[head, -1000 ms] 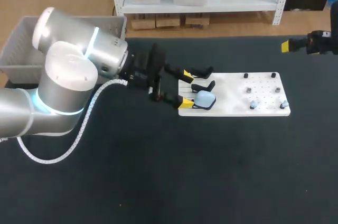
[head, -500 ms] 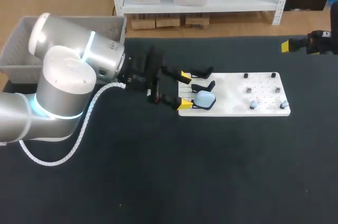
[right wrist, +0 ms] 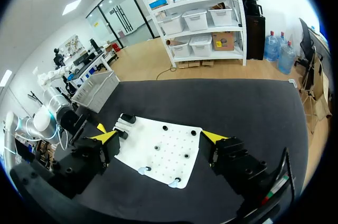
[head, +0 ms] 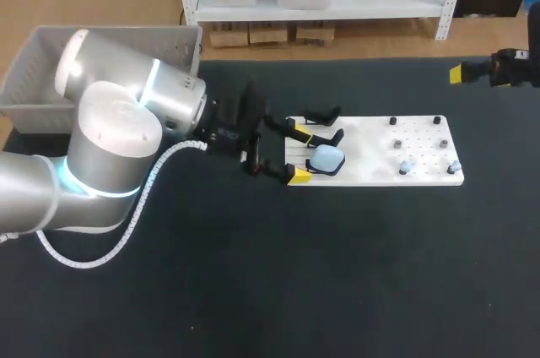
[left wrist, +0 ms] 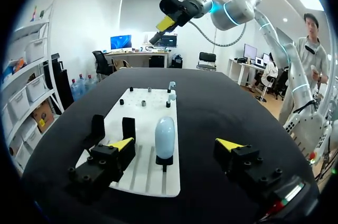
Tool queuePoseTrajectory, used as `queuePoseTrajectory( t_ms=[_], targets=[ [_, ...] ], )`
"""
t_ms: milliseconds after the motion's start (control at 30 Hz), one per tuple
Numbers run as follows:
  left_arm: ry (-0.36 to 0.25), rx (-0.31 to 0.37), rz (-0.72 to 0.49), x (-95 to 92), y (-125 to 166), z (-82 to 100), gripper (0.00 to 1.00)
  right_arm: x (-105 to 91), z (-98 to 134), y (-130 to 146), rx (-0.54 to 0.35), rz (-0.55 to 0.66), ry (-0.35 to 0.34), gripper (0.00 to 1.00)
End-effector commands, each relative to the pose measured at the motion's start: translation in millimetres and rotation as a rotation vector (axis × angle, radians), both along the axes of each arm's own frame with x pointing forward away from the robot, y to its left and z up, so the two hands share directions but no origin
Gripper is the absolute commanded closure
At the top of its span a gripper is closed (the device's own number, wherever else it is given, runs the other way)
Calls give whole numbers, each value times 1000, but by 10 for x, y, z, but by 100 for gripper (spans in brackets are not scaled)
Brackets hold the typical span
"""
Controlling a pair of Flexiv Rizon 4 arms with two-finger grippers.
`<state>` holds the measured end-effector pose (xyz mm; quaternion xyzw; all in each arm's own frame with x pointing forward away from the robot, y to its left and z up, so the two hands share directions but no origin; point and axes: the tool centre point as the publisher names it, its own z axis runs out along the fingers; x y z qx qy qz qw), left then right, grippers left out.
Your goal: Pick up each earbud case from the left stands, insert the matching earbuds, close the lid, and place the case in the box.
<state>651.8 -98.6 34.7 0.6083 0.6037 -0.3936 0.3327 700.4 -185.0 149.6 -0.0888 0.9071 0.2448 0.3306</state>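
- The left gripper (head: 297,152) is at the left end of the white board (head: 380,134), its yellow-tipped fingers spread wide and holding nothing.
- The pale blue earbud case (head: 327,158) sits upright on a black stand at the board's left end. It is just ahead of the left gripper and in line with the gap between the fingers, and neither finger touches it.
- Two empty black stands (head: 323,125) are on the same end of the board, on the far side of the case. One finger's tip is close beside the nearer of them.
- Two pale earbuds (head: 405,169) stand on pegs along the board's near edge towards its right end, well apart from the case.
- Four dark pegs (head: 393,121) stand on the right half of the board, farther back than the earbuds.
- The left arm (head: 126,147) comes in low from the left of the board, and its bulk fills the room on that side.
- The grey box (head: 34,79) is well to the left of the board and farther back, behind the arm.
- The right gripper (right wrist: 159,136) hangs high beyond the board's far right corner, fingers spread and holding nothing.
- A broad stretch of the black surface (head: 270,290) lies on the board's near side, and a narrower strip runs between the board and the surface's far edge.
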Motion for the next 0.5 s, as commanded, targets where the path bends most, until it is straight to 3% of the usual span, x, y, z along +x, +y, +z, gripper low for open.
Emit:
queuePoseTrajectory(
  t_ms=[33,267,367,400,500],
  targets=[
    [-7,-11,5,38,-36,-70,0,-4,3,-2,-1,0,0,0],
    [-20,-18,1,91,-51,-55,1,-4,3,-2,-1,0,0,0],
    [-19,-19,-7,108,-81,-69,24,-4,3,-2,-1,0,0,0],
    [-17,-20,-9,112,-89,-75,51,-4,3,-2,-1,0,0,0],
    [-14,-23,-13,117,-112,-90,52,-4,3,-2,-1,0,0,0]
  ],
)
